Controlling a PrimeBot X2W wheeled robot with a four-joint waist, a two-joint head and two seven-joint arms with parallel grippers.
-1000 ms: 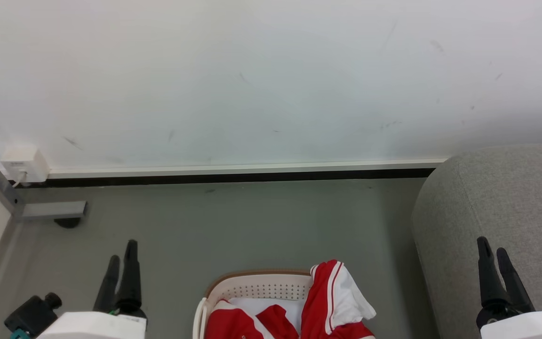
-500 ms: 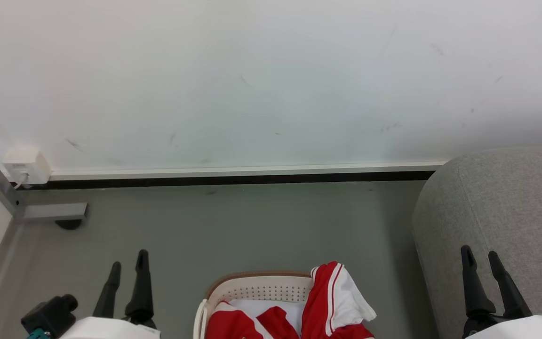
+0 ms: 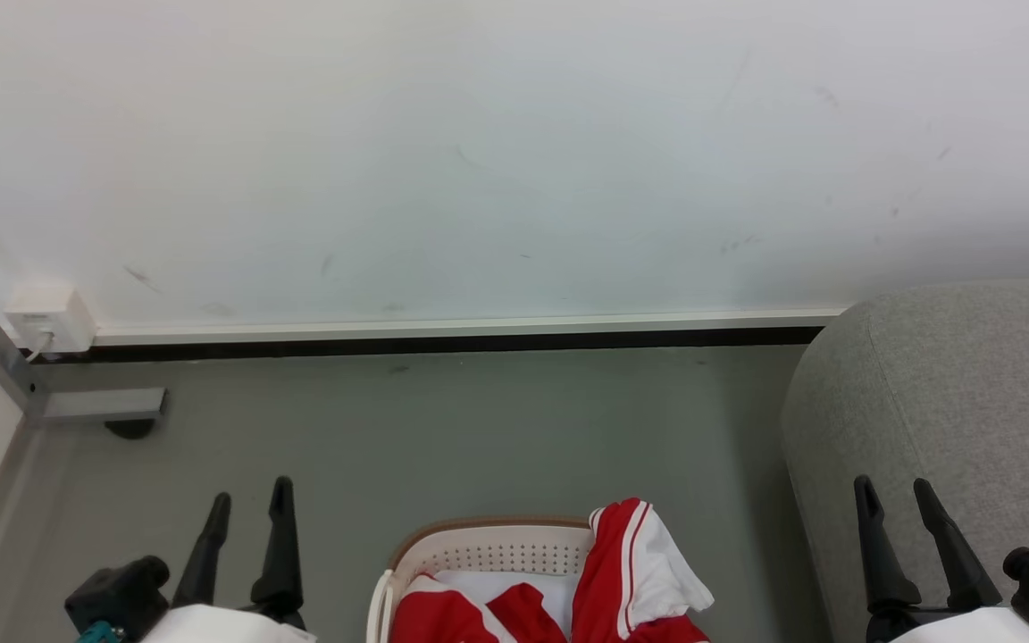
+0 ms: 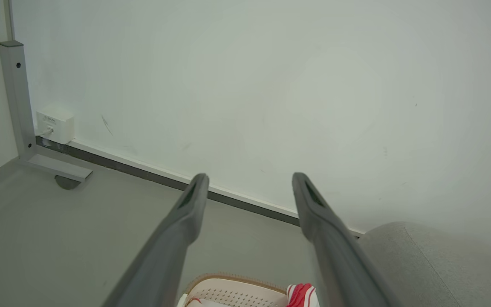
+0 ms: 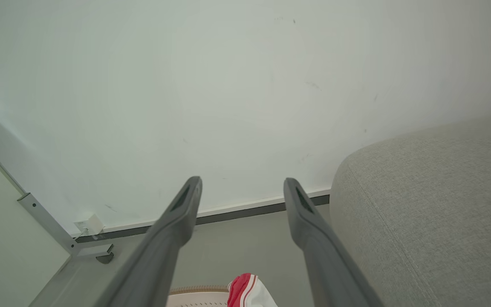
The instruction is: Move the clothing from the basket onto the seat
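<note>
Red clothing (image 3: pixel 608 572) fills the basket (image 3: pixel 497 554), none yet on the grey seat (image 3: pixel 952 393), while left gripper (image 3: pixel 252 493) and right gripper (image 3: pixel 892 485) hover, fingers spread and empty.

Left gripper (image 4: pixel 249 178) fingers spread apart above grey floor (image 4: pixel 58 238), basket (image 4: pixel 237 293) rim with red clothing (image 4: pixel 301 295) below, seat (image 4: pixel 433 264) at right.

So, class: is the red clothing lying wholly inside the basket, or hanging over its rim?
Partly out: some clothing drapes over the right rim of the basket; the rest lies inside on the white lining.
</note>
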